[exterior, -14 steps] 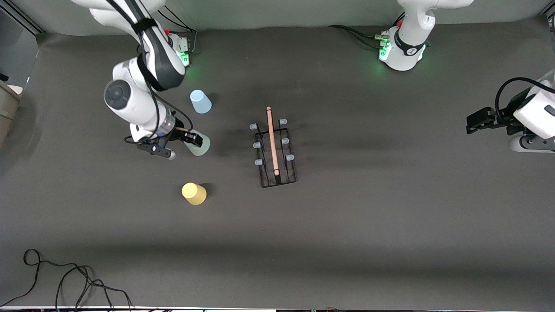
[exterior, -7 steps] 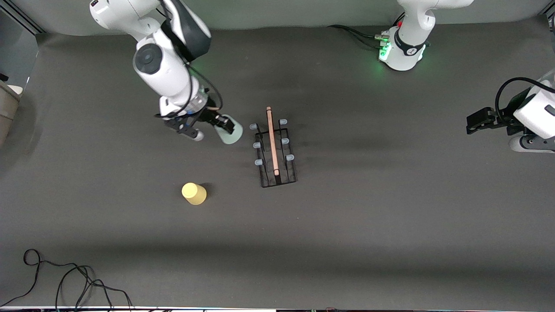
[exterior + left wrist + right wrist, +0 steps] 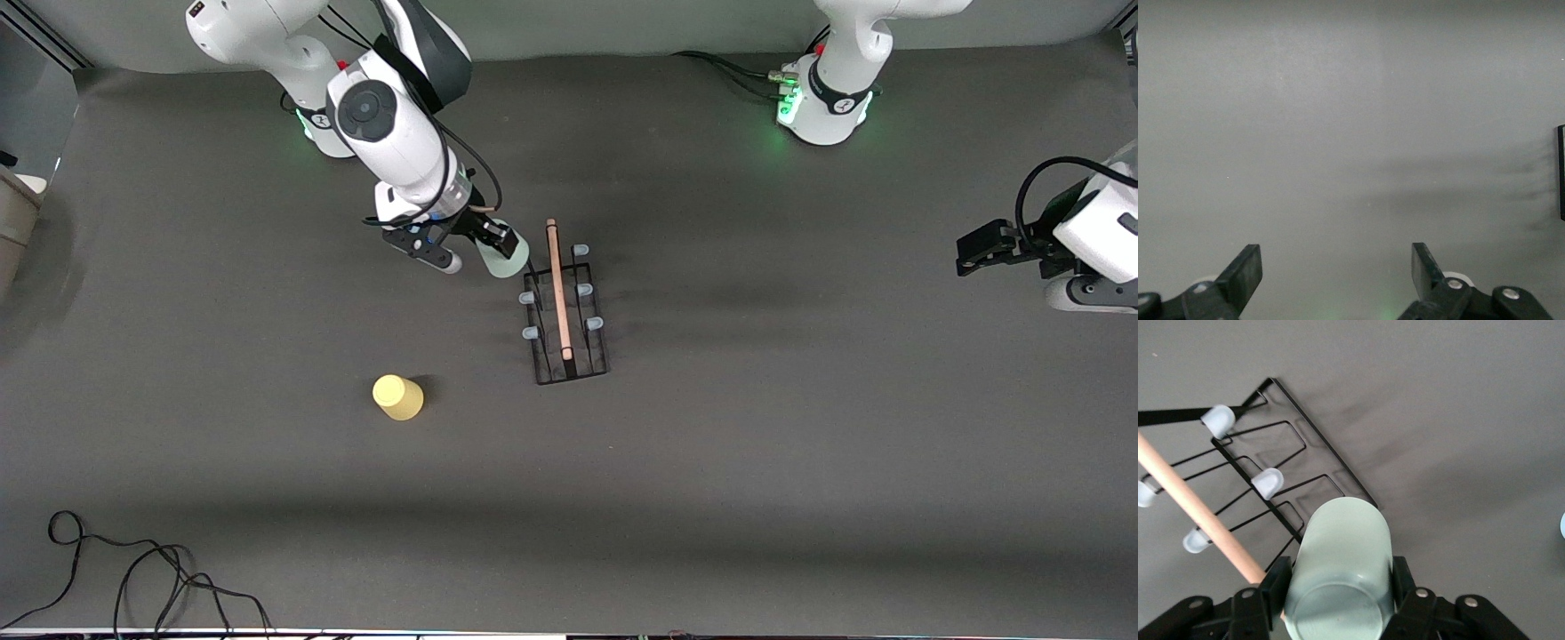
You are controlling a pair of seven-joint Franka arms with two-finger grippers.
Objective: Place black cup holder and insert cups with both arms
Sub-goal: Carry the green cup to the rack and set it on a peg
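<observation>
The black cup holder (image 3: 565, 311) stands mid-table with its wooden rod handle (image 3: 557, 284) on top; it also shows in the right wrist view (image 3: 1271, 473). My right gripper (image 3: 498, 244) is shut on the pale grey-green cup (image 3: 510, 265), tilted, over the holder's end farthest from the front camera. In the right wrist view the cup (image 3: 1345, 540) sits between the fingers (image 3: 1275, 583), mouth toward the pegs. The yellow cup (image 3: 397, 396) stands mouth down, nearer the front camera. A light blue sliver (image 3: 1562, 524) is at the picture's edge. My left gripper (image 3: 973, 249) (image 3: 1336, 267) waits open.
Loose black cables (image 3: 133, 578) lie at the table's front corner at the right arm's end. The two green-lit bases (image 3: 822, 107) stand along the back edge. Bare grey table surface (image 3: 1338, 133) lies under the left gripper.
The right arm has carried the grey-green cup away from beside the light blue cup and over to the holder. The arm now hides the blue cup in the front view. The left arm has not moved.
</observation>
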